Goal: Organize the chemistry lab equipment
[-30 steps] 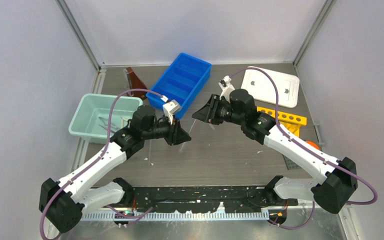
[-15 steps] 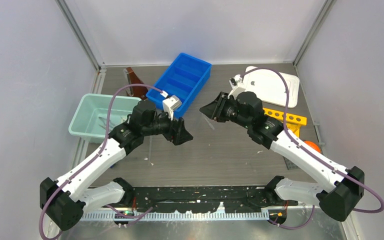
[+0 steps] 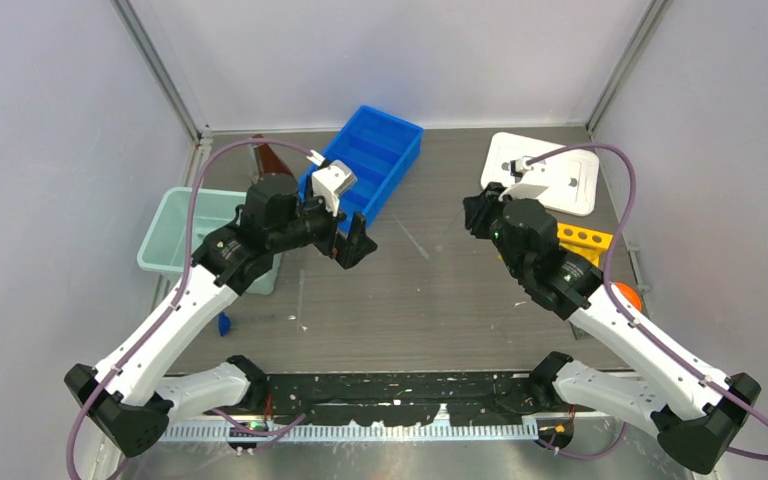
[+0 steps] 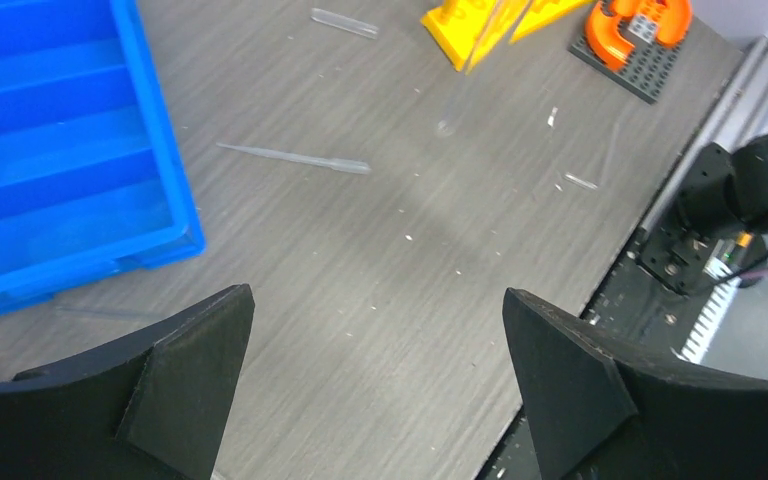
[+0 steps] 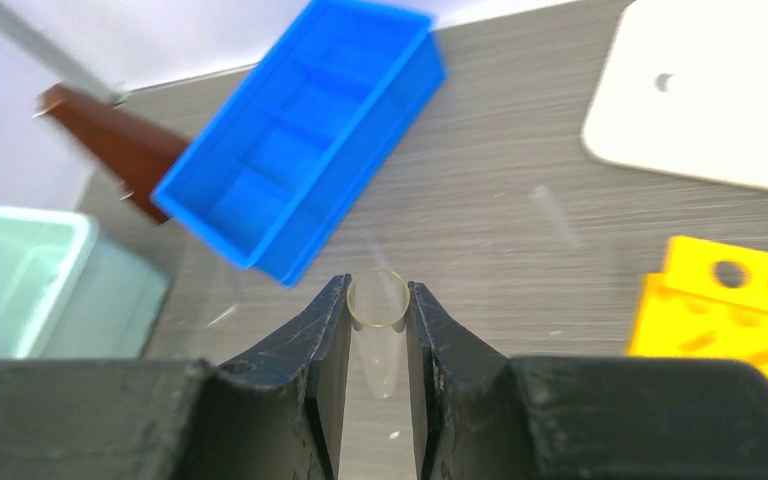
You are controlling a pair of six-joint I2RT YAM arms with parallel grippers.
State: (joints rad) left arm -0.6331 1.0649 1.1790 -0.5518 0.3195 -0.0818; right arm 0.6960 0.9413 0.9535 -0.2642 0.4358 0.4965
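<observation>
**Right arm carrying a glass tube; left arm free.**
The right gripper (image 5: 377,289) has its jaws clamped on a clear glass tube (image 5: 381,365), with the open mouth toward the wrist and the rounded end toward the table. That orientation probably suits lowering the tube into a hole of the yellow holed rack (image 3: 588,240), which lies just right of the gripper and nearer than the white lid (image 3: 550,175). The left gripper (image 4: 375,300) hangs with its jaws wide apart and empty, above the table beside the blue divided tray (image 4: 50,150). A plastic pipette (image 4: 295,157) lies loose on the table beyond the gripper.
</observation>
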